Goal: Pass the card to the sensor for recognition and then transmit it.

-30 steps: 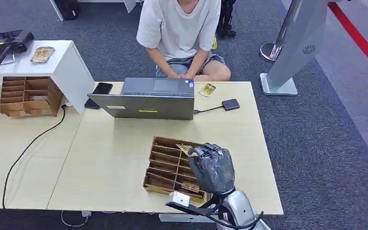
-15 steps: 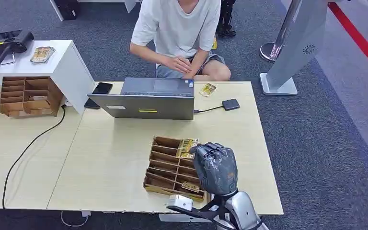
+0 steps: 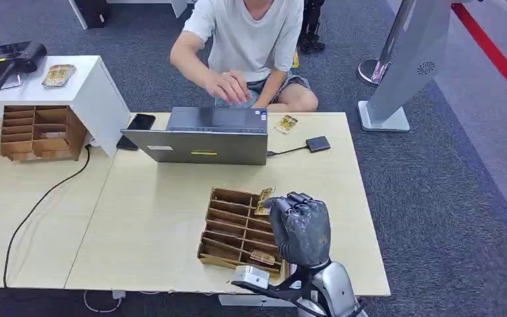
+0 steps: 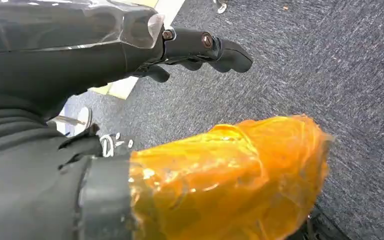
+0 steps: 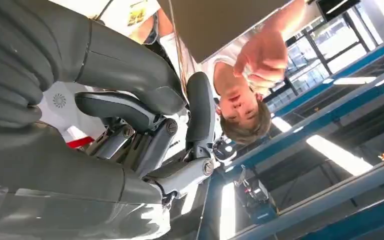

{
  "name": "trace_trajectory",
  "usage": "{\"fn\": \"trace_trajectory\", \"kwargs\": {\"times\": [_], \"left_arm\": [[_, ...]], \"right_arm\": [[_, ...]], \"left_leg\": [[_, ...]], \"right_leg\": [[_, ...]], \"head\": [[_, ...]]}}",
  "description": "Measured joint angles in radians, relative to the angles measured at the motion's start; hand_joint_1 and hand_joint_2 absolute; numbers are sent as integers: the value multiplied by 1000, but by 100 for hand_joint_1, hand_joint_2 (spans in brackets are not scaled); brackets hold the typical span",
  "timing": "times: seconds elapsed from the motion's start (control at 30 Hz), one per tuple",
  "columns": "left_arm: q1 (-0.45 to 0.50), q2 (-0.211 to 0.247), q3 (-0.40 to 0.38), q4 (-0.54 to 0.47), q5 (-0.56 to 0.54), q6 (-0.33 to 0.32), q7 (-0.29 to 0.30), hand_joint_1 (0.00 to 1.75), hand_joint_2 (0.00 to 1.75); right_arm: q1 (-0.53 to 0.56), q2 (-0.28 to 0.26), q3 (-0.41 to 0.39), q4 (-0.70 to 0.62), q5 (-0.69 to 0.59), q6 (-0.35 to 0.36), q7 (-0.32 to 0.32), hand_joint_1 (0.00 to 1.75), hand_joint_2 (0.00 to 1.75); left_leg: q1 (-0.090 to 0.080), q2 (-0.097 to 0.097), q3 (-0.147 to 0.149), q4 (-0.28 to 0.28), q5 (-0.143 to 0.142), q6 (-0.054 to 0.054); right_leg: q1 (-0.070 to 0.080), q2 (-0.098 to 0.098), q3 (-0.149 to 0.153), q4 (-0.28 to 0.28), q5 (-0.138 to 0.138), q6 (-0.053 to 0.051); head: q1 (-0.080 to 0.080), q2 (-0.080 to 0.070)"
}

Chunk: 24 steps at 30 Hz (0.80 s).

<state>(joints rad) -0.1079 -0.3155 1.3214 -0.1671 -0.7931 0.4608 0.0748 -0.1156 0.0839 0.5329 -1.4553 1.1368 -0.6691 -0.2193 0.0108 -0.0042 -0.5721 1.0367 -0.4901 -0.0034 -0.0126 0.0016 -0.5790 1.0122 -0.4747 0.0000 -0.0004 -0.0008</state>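
I observed the right hand (image 3: 298,228) raised above the wooden slotted card tray (image 3: 228,224) near the table's (image 3: 145,218) front edge, pinching a card (image 3: 263,200) upright between thumb and fingers. The card reader (image 3: 317,143) lay well apart, beside the laptop (image 3: 201,135), cabled to it. The left hand (image 4: 195,47) hung over the grey carpet (image 4: 330,65), fingers loosely extended, holding nothing. A seated person's hand (image 3: 228,87) hovered behind the laptop.

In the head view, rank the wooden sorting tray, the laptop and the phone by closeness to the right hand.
1. Wooden sorting tray, directly beside the right hand, on its left.
2. Laptop, farther up the table.
3. Phone, beyond the laptop's left corner.
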Motion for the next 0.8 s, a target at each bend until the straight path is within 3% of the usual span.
{"fn": "trace_trajectory", "kwargs": {"times": [0.23, 0.8], "left_arm": [[0, 0, 0, 0, -2, 0, 0, 0, 0], [0, 0, 0, 0, -14, -3, 6, 0, 0]], "right_arm": [[-2, 5, -3, 0, -6, 0, 3, 175, 175], [-122, 5, 32, 31, -63, 0, 102, 175, 175]], "left_leg": [[0, 0, 0, 0, 0, 0], [0, 0, 0, 0, 0, 0]], "right_leg": [[0, 0, 0, 0, 0, 0], [0, 0, 0, 0, 0, 0]], "head": [[0, 0], [0, 0]]}}
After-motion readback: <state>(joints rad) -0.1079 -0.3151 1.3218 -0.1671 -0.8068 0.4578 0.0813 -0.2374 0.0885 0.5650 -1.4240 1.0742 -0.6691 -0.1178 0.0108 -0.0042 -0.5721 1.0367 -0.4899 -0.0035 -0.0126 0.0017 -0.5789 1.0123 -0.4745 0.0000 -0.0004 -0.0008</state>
